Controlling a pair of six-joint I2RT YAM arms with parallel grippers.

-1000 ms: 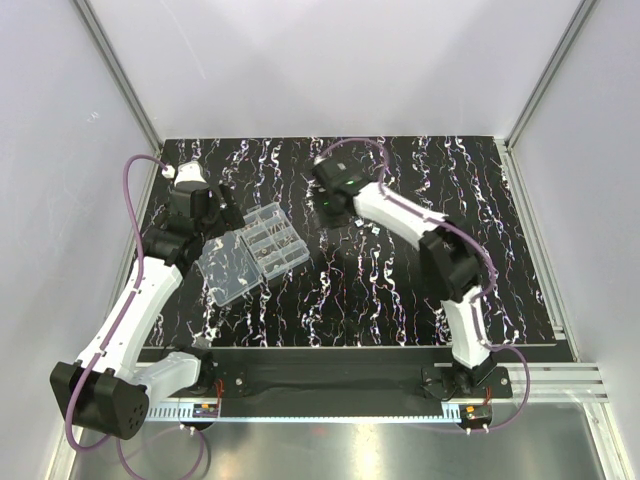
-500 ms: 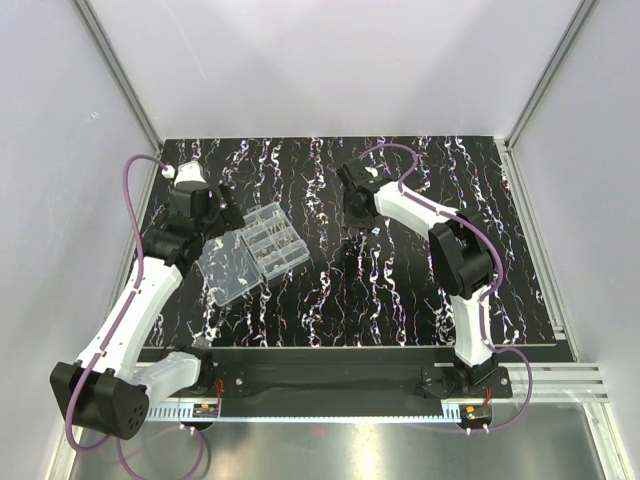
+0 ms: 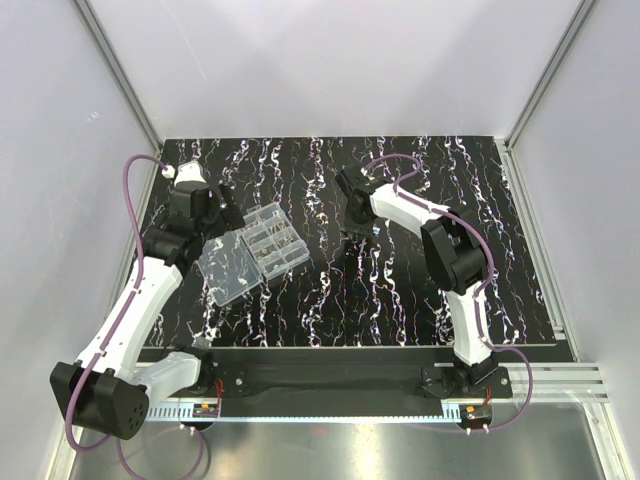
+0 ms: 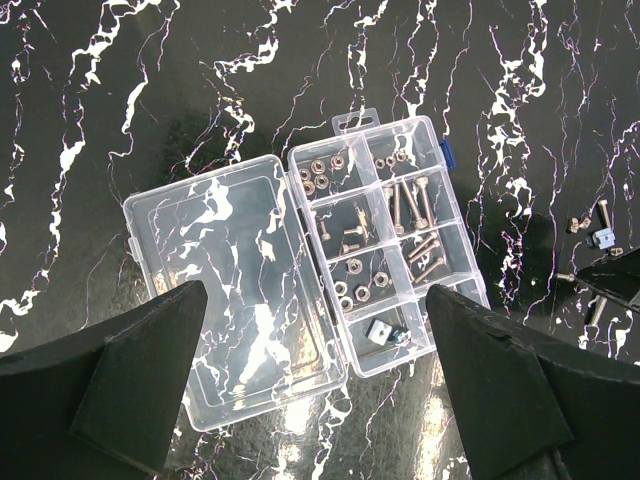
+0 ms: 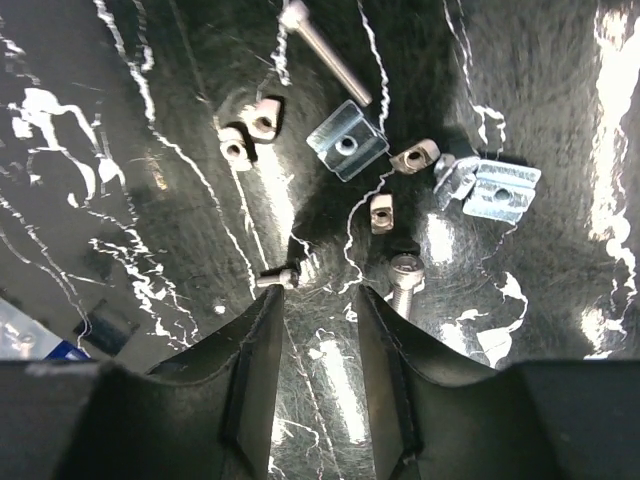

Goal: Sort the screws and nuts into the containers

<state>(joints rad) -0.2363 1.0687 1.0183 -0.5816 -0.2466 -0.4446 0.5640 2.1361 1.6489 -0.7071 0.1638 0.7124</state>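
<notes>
A: Why is the right hand [image 5: 318, 300] brought so low over the bench [image 3: 400, 290]?

B: It is set down among the loose pieces, presumably so that one can be picked. Its jaws are parted and only bare bench is seen between them, so nothing is grasped. A short dark screw [image 5: 278, 278] lies just beside one fingertip, a round-headed screw [image 5: 403, 275] just beside the other.

A: And the left hand [image 4: 315, 295]?

B: It is held spread wide, released, above the organiser box [image 4: 450, 290]. The lid [image 4: 220, 280] is laid flat beside the containers [image 4: 350, 230], so that pieces can be dropped in.

A: What can be counted?

B: Three loose screws are seen with the long screw [image 5: 322, 48] included. About four loose nuts [image 5: 345, 140] are made out, though two overlap. Eight containers are counted, it seems, with screws and nuts already lodged apart in most
</notes>
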